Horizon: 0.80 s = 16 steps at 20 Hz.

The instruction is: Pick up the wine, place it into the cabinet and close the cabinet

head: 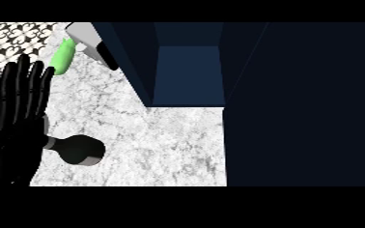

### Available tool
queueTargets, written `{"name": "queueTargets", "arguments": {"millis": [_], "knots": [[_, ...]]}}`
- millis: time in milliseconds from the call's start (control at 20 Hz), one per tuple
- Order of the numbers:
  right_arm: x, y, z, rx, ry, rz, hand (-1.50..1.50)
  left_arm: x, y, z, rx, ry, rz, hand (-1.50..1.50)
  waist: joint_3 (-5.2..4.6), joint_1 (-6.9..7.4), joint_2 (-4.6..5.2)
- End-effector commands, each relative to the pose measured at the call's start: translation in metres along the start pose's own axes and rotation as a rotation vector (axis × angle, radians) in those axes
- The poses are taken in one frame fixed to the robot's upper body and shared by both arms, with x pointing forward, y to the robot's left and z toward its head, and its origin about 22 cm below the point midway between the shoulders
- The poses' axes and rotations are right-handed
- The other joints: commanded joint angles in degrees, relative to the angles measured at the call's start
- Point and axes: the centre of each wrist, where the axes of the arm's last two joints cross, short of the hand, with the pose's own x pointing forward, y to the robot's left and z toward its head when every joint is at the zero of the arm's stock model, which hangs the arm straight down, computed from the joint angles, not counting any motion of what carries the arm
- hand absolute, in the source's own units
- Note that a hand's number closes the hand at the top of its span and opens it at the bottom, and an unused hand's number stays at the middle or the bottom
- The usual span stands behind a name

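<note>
While the black left hand [21, 121] rests open, fingers straight up, at the frame's left edge, the dark round-bodied wine bottle [82, 150] sits lower left just beside it, grey neck pointing toward the palm; right hand unseen.

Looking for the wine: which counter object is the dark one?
The wine bottle beside the left hand, black; the object farther back is bright green.

The robot's left hand [20, 121] was black all over, with a broad dark palm. Its fingers [24, 77] were long and slender, rounded at the tips, with faint grey sheen lines running along them.
</note>
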Motion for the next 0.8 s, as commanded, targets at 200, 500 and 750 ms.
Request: {"name": "queueTargets", "arguments": {"millis": [200,500,750], "knots": [[0.017,0.020,0.039,0.017,0.019,-0.037,-1.50,0.015,0.000,0.052,-0.115,0.007,0.039,-1.50,0.18,0.44,-0.19],[0.022,0.011,0.035,0.207,0.148,-0.142,-1.50,0.012,-0.021,0.079,-0.110,0.186,0.363,-1.50,0.18,0.82,-0.09],[0.063,0.017,0.036,0.235,0.144,-0.150,-1.50,0.052,-0.029,0.075,-0.111,0.198,0.374,-1.50,0.19,0.41,-0.05]]}}
